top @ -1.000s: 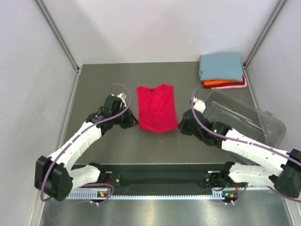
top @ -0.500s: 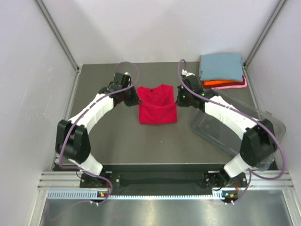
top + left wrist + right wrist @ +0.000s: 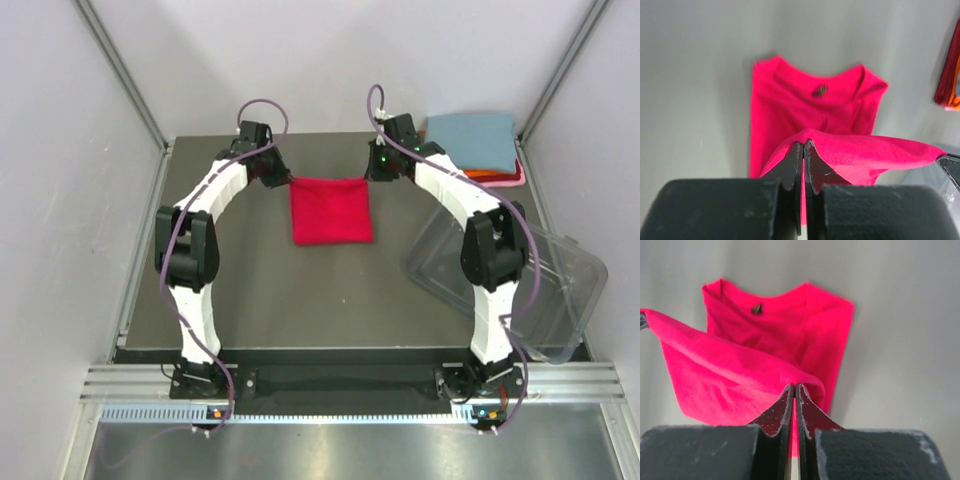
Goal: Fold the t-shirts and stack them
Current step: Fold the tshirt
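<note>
The crimson red t-shirt lies in the middle of the table, its bottom hem lifted and carried back over the collar end. My left gripper is shut on one hem corner and my right gripper is shut on the other. In the left wrist view the left gripper pinches the red cloth below the collar. In the right wrist view the right gripper pinches the same fold. A folded stack sits at the back right: blue-grey t-shirt on top, orange and pink edges beneath.
A clear plastic tub lies tilted at the right side of the table, under the right arm. Grey walls enclose the table on the left, back and right.
Both grippers have travelled from the near hem toward the back of the table, pulling the red shirt's lower half up and over its upper half. The arms are now stretched far forward.
</note>
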Robot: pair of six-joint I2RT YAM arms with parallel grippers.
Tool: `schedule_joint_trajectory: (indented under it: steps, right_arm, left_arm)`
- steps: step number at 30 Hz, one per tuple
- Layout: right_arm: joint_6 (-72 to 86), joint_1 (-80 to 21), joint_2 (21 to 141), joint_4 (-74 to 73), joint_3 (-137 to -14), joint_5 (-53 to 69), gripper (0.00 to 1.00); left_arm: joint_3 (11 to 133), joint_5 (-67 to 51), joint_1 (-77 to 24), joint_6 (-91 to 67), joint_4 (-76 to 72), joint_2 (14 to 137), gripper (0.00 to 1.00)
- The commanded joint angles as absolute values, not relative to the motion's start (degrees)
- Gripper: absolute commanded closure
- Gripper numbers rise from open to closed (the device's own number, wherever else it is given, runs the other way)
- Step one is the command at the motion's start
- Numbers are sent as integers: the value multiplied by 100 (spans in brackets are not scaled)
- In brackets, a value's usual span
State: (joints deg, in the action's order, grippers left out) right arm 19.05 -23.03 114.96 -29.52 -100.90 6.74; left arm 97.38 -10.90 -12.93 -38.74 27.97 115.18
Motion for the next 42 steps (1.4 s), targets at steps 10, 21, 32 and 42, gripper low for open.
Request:
schedule_joint_trajectory:
  steps: [10, 21, 32, 42]
  right_arm:
    - [1758, -1829, 12929, -2752, -11777, 1107, 100]
    - [1819, -1608, 13421, -2031, -11821, 1599, 97]
    - [2153, -1494, 13737, -1284, -11856, 1599, 95]
    - [1882, -1266, 13106, -2047, -11587, 2259, 56]
  left_arm:
    - [10687, -2293, -782, -3999, 880, 13024, 100]
    - [10784, -2716, -633, -4307, 106, 13491, 100]
    - [10801, -2435, -563, -4412, -193, 13667, 100]
    - [11461, -1740, -466, -3077, 1571, 13185, 60]
